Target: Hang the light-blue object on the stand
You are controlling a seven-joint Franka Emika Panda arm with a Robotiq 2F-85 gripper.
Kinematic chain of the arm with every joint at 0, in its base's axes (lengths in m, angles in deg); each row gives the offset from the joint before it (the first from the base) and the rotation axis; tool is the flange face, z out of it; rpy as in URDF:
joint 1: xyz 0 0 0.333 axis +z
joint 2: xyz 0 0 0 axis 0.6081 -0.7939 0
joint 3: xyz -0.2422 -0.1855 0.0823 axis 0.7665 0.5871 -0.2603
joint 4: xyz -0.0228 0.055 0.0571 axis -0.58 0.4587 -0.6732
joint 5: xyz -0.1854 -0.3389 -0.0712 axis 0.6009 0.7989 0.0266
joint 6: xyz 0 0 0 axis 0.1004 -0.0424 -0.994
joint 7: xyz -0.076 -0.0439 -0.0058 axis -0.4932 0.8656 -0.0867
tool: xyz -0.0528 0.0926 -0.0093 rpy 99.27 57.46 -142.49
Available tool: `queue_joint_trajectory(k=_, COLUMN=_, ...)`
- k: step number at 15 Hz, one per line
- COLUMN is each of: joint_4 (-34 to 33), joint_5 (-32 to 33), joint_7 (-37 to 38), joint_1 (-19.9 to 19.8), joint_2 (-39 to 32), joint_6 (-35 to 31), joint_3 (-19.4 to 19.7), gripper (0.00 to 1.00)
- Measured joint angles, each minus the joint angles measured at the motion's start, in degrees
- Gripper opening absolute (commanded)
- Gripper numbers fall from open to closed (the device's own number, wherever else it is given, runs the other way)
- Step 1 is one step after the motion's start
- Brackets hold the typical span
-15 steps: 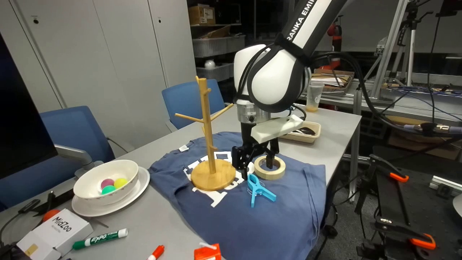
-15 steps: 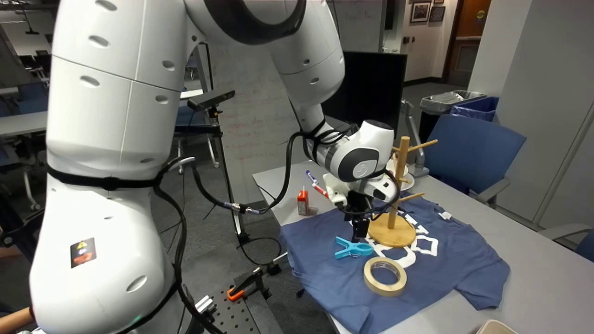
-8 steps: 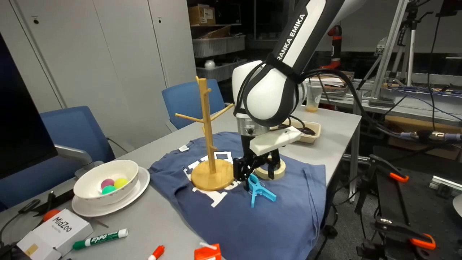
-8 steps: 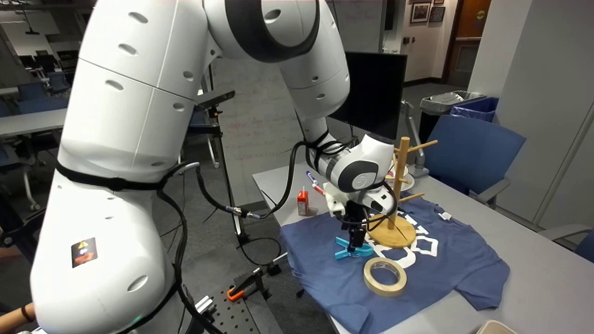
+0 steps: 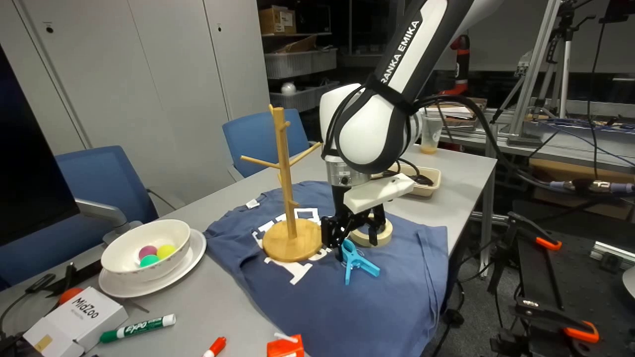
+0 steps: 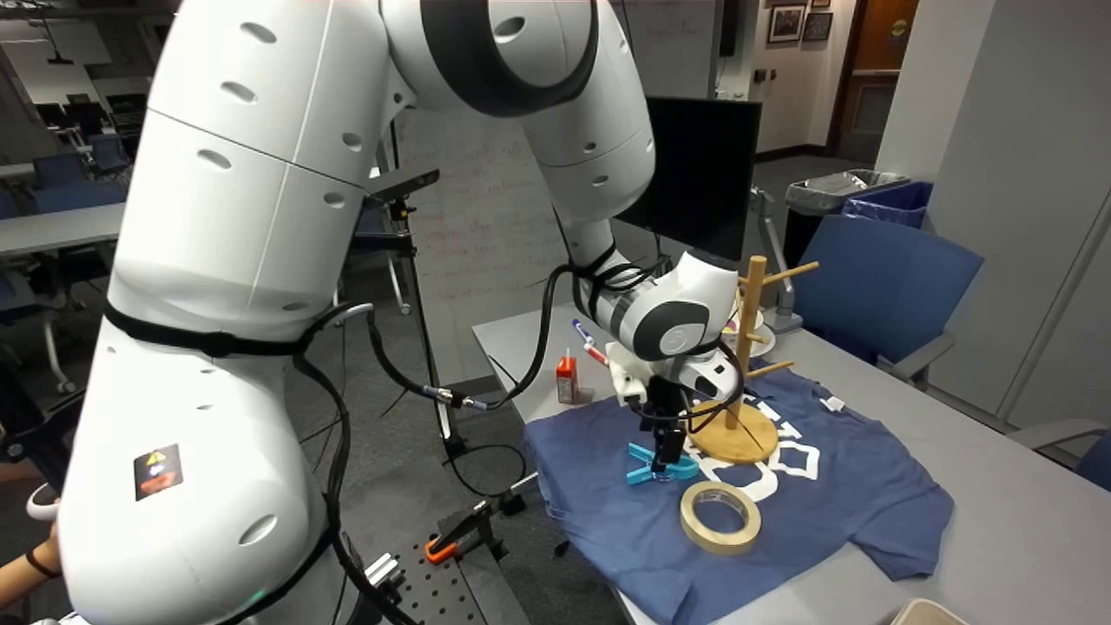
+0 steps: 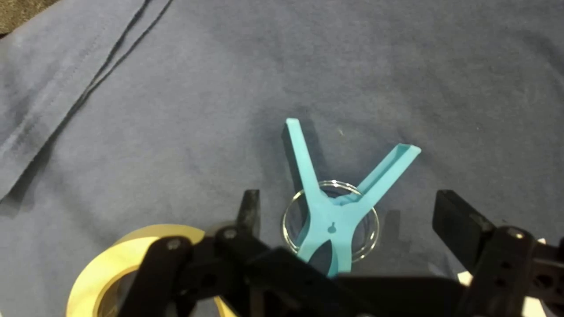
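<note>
The light-blue object point(image 5: 354, 261), a clip with splayed legs and a thin clear ring around its middle, lies on a dark blue shirt point(image 5: 317, 307). It also shows in an exterior view point(image 6: 640, 474) and in the wrist view point(image 7: 331, 215). My gripper point(image 5: 356, 248) is open just above it. In the wrist view my gripper point(image 7: 348, 196) has one finger on each side of the clip, apart from it; the clip's jaw end is hidden behind the gripper. The wooden stand point(image 5: 285, 183) is upright on the shirt beside the gripper, its pegs bare; it also shows in an exterior view point(image 6: 745, 434).
A masking tape roll point(image 6: 720, 542) lies on the shirt close to the clip and under a finger in the wrist view point(image 7: 94, 281). A bowl with balls point(image 5: 149, 263), a white box point(image 5: 77, 320), a marker point(image 5: 139, 328) and a tan tray point(image 5: 429, 173) stand around.
Over the last second my gripper has come down over the light-blue object and stayed open. Since half a second ago it has hardly moved. The clip and stand have not moved.
</note>
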Motion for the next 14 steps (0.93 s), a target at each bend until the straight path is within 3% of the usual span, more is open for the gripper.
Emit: queue_joint_trajectory(k=14, joint_4=-3.23, joint_5=-2.16, joint_7=-0.02, joint_1=0.0, joint_2=-4.96, joint_6=-1.69, joint_3=1.45, gripper=1.0)
